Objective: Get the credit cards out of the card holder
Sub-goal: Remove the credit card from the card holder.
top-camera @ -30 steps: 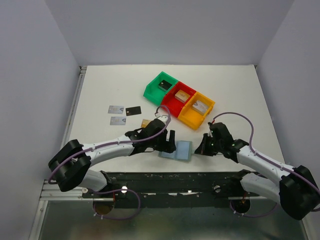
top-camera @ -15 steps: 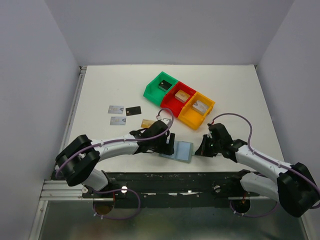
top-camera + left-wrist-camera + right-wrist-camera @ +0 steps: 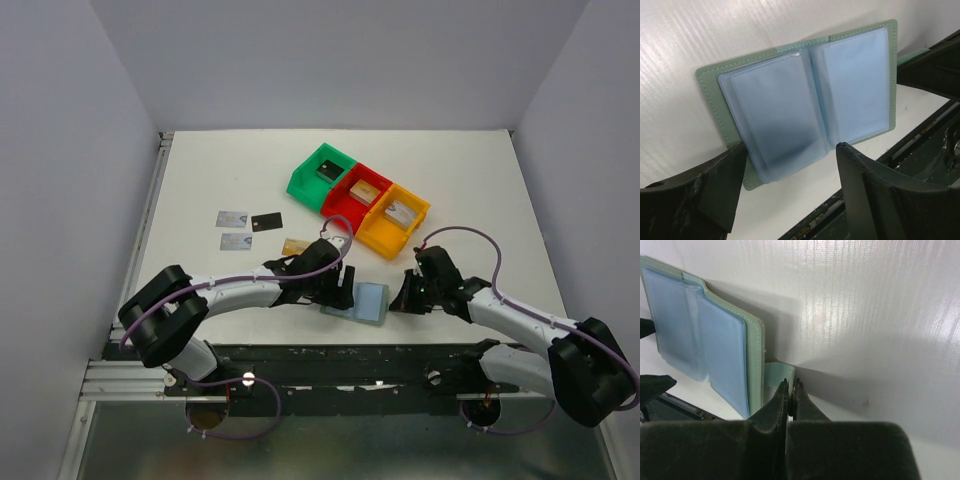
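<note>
Looking at the holder (image 3: 805, 100), I see it lying open at the desk's (image 3: 200, 170) near edge, sleeves apparently empty, long axis running left-right between both arms. My right end effector (image 3: 790, 390) is pinched on its right-hand flap. My left end effector (image 3: 790, 150) straddles its near edge, spread wide. Cards (image 3: 267, 221) lie beyond, leftward.

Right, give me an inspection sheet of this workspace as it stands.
Surface: white table, faintly ribbed.
Job's things: card holder lies open near the front edge, sleeves look empty; two silver cards, black card and gold card lie loose to its left.
Clutter: green bin, red bin and orange bin in a row, each holding something small.
Grippers: left gripper open beside the holder; right gripper shut on the holder's tab.
Cables: purple cables along both arms.
Surroundings: grey walls; black rail in front.
</note>
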`<state>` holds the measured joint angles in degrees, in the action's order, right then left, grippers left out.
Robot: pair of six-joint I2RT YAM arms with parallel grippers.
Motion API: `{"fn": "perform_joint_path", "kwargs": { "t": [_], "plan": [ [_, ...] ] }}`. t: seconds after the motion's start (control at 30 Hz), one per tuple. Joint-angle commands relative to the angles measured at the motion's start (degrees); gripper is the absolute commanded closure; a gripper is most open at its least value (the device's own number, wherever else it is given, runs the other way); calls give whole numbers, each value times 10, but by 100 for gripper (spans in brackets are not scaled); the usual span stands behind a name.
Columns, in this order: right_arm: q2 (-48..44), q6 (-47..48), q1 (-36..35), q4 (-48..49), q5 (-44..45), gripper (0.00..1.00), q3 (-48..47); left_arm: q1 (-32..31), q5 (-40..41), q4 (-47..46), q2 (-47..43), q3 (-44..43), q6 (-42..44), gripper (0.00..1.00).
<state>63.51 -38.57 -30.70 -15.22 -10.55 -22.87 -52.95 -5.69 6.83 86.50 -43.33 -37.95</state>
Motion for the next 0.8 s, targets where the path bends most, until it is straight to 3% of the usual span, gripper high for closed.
{"fn": "perform_joint_path", "kwargs": {
  "t": [0.0, 0.43, 0.77],
  "plan": [
    [13, -5, -2, 20, -5, 100, 3, 0, -47, -44, 2, -3, 15, 21],
    [22, -6, -2, 23, -4, 100, -3, -1, -102, -112, -24, 8, 25, 23],
    [18, -20, -2, -7, 31, 100, -6, -22, -122, -112, -27, -25, 44, 23]
  ]
}}
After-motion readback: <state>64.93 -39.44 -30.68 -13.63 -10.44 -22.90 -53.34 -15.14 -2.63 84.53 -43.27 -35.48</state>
